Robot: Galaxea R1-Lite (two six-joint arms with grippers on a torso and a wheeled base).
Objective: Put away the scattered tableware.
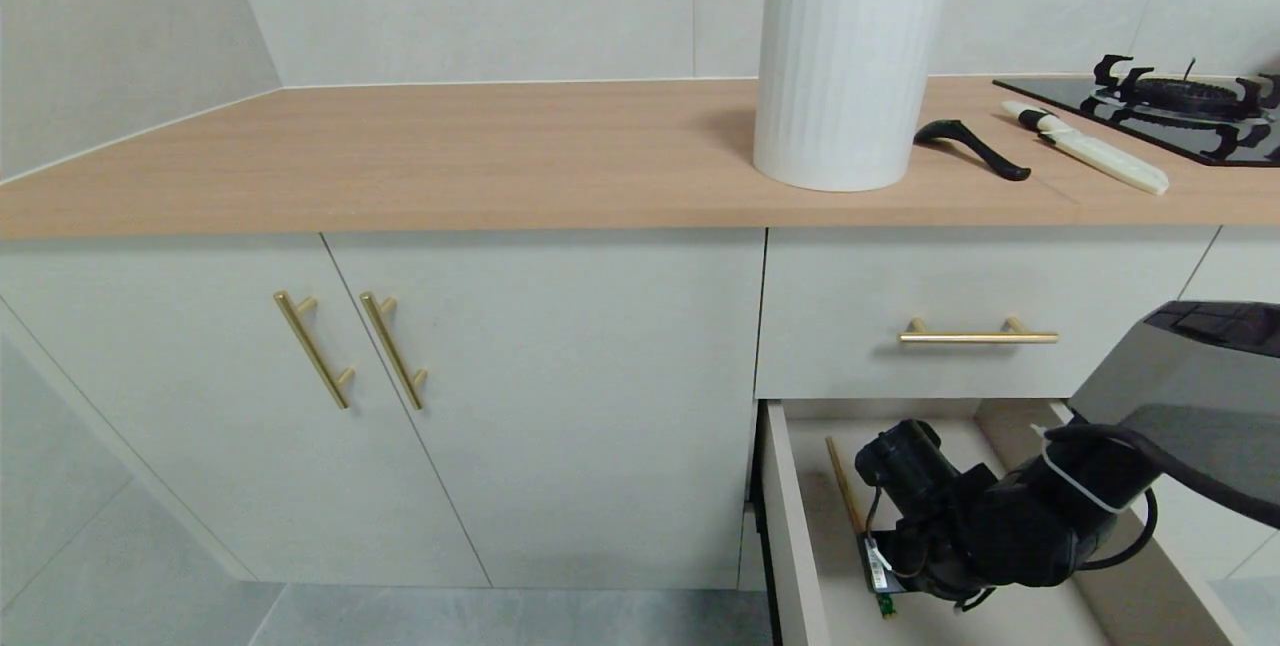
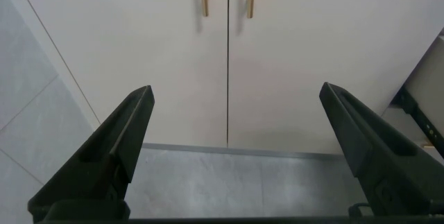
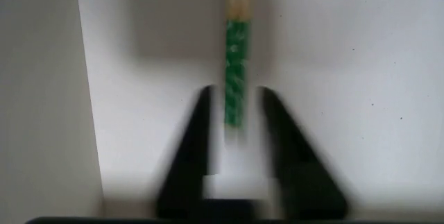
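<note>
- While the right gripper (image 1: 882, 581) is hanging inside the open drawer (image 1: 795, 526), its fingers (image 3: 191, 148) are standing slightly apart, straddling the green-tipped end of a wooden chopstick (image 3: 236, 57).
- Narrow gaps are showing on both sides of the stick, so the fingers are seemingly not clamping it; blur is making contact hard to judge.
- Chopstick is lying on the drawer floor near the left wall, running from the gripper toward the drawer's back.
- Left gripper (image 2: 236, 99) is hovering spread wide, holding nothing, facing the cabinet doors (image 2: 312, 57).
- On the countertop (image 1: 400, 156), a black utensil (image 1: 970, 146) and a white knife (image 1: 1085, 148) are lying between a white ribbed cylinder (image 1: 845, 56) and the stove (image 1: 1180, 106).
</note>
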